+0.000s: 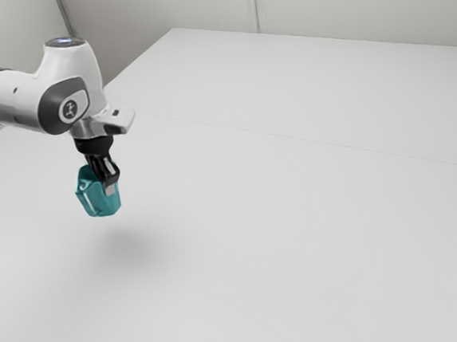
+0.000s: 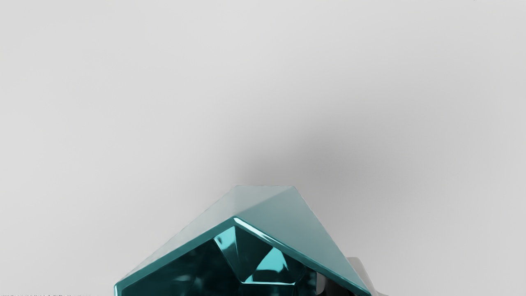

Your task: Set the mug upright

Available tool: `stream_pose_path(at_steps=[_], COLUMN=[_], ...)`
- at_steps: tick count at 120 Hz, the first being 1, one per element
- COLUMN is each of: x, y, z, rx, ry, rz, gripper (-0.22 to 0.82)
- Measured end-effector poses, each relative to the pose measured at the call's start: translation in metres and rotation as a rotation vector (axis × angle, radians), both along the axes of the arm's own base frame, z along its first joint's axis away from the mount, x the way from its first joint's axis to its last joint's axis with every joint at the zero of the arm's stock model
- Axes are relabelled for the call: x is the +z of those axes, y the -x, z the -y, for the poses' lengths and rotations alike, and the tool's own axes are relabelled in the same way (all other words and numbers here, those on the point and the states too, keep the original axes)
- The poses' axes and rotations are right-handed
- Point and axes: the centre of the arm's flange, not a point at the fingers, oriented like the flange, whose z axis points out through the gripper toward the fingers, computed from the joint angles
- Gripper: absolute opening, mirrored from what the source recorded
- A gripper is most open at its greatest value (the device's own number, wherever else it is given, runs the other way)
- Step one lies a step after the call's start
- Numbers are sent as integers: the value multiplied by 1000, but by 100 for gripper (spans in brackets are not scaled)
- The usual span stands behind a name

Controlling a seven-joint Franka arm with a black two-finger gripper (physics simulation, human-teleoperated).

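1. The arm [image 1: 76,86] enters from the exterior view's left and reaches toward its right, the hand angled downward.
2. The gripper [image 1: 110,183] is grasping the teal mug [image 1: 100,199] by its wall, close to the rim: in the wrist view one finger [image 2: 358,268] lies against the outside and the other is partly visible inside.
3. The mug is in the air above the white table [image 1: 287,232], toward the exterior view's left, with a soft shadow [image 1: 129,249] on the tabletop below it, on the near side.
4. The mug is tilted rather than level, its base leaning toward the exterior view's right.
5. In the wrist view its open mouth faces the camera, showing dark, faceted, glossy inner walls; the outer faces look paler.
6. On the far side, a thin line [image 1: 295,138] crosses the white surface from left to right.
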Motion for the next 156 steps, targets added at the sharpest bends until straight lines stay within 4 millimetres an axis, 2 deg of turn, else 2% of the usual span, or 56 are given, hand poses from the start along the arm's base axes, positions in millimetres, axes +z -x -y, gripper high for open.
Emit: stream_pose_path(at_steps=[65, 139, 156], x=[-48, -91, -90], y=[7, -11, -13], z=[31, 49, 54], rx=[151, 245, 257], ry=[-21, -50, -43], rz=[69, 116, 136], gripper=[-18, -18, -7])
